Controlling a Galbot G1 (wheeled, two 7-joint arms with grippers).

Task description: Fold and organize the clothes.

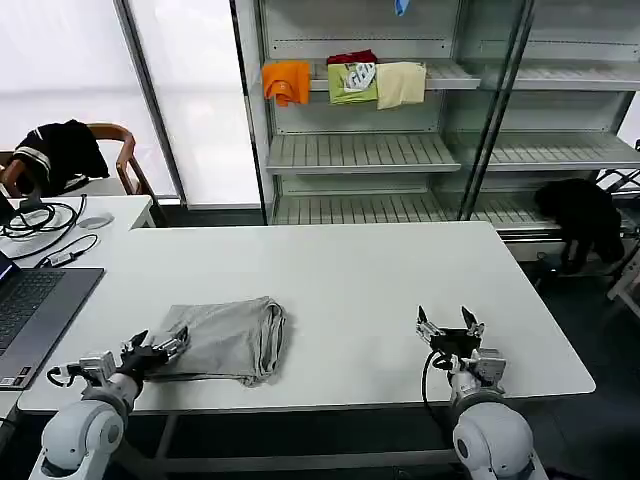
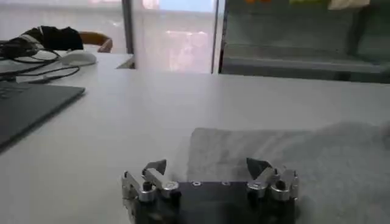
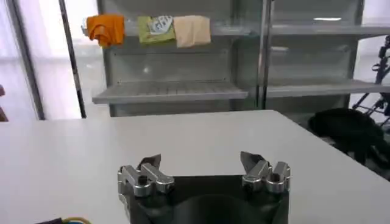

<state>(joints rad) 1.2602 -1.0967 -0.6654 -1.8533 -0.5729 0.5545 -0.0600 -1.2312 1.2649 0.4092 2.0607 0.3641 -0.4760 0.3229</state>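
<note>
The grey T-shirt (image 1: 228, 338) lies folded into a small bundle on the left part of the white table (image 1: 360, 290), near the front edge. To its left, on the next desk, sit a dark laptop (image 1: 35, 305) and some cables (image 1: 40, 225). The left gripper (image 1: 160, 349) is low at the shirt's left edge, and its fingers are spread apart with nothing between them; in the left wrist view the cloth (image 2: 286, 155) lies just in front of the fingertips. Going right, the middle of the table is bare. The right gripper (image 1: 449, 328) waits over the right part of the table, well apart from the shirt, and its fingers are spread wide too, holding nothing. I think the folding is mostly done, and the step now is either one more fold or tidying the bundle. The next move would need the left gripper to slide under or pinch the shirt's edge without messing up the folds. Behind the table, a shelf (image 1: 360, 152) holds an orange shirt (image 1: 286, 82), a green shirt (image 1: 352, 82) and a cream shirt (image 1: 401, 84). The green one has a white print, but it is too small to read.
</note>
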